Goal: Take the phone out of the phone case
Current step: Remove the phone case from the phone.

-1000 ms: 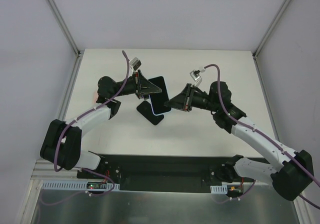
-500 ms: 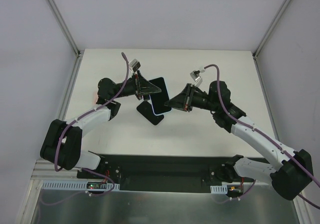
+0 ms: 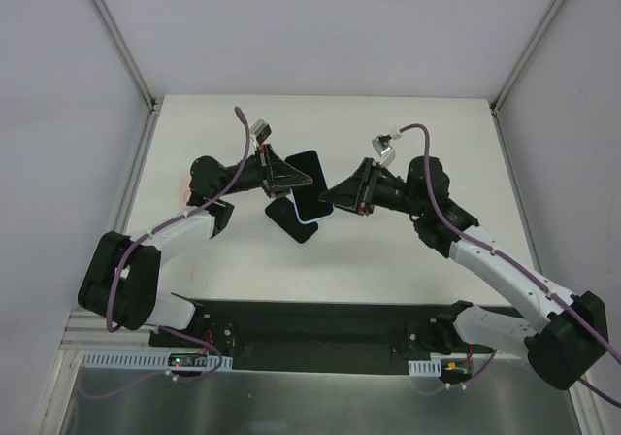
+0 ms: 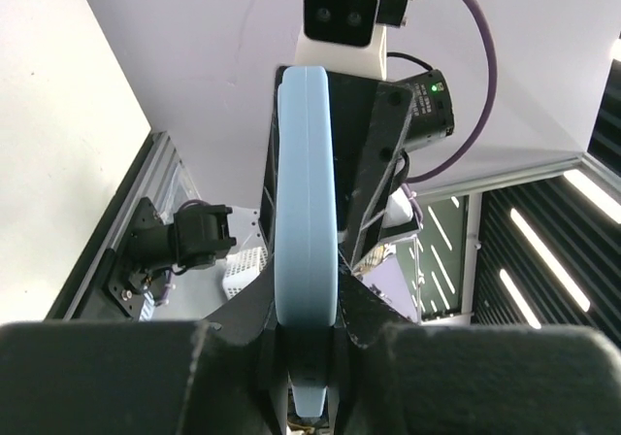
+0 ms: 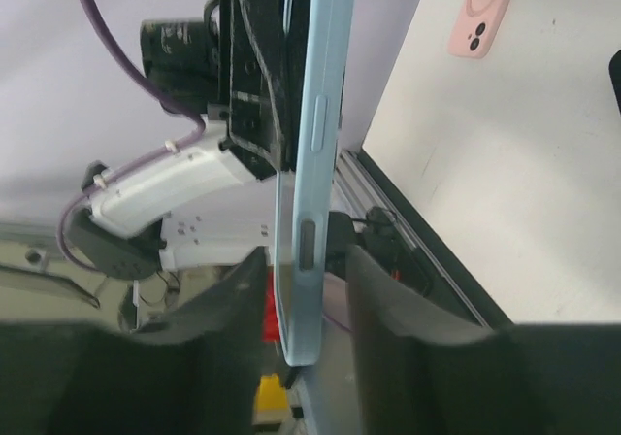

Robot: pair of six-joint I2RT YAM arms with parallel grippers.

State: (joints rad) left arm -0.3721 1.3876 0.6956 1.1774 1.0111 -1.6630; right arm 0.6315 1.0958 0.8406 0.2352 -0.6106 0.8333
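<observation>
Now | left gripper (image 4: 306, 336): clamped on phone case (image 4: 306, 192) edge | right gripper (image 5: 307, 270): slightly parted, straddling phone case

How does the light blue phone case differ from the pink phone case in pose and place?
The light blue case is off the table, roughly level, clamped by the left end effector; the pink case lies flat on the white table, untouched. The light blue case shows its thin side with buttons; the pink case shows its back with a ring. Both are phone cases.
</observation>
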